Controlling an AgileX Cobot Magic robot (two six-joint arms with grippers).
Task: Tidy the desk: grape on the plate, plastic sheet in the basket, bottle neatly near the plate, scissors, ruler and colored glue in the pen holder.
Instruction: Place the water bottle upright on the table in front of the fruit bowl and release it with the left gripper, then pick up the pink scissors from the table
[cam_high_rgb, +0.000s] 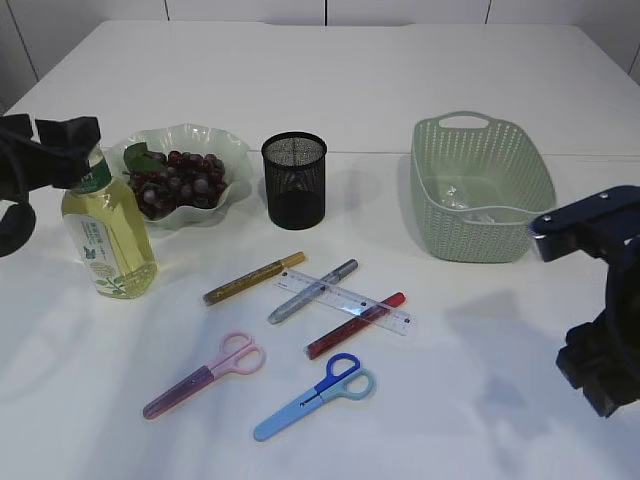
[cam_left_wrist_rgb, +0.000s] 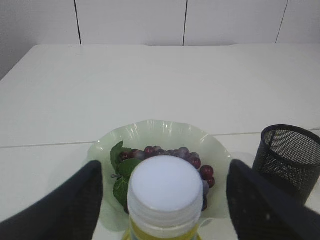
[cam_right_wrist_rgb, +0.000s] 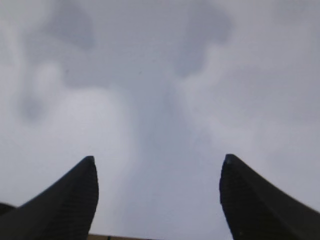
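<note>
left gripper (cam_left_wrist_rgb: 162, 200) spread, straddling bottle (cam_high_rgb: 105, 235) cap, no contact; centre, squeeze evenly, keep upright beside plate (cam_high_rgb: 215, 140). right gripper (cam_right_wrist_rgb: 159, 200) spread, empty.

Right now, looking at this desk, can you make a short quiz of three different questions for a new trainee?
1. True or false: the dark red grape bunch lies on the pale green wavy plate.
2. How many glitter glue pens lie on the white table? A) two B) three C) four
3. Fill in: the left gripper stands with open jaws around the white cap of the ____.

Key: 1 true. 2 B: gold, silver, red. 3 yellow oil bottle.
</note>
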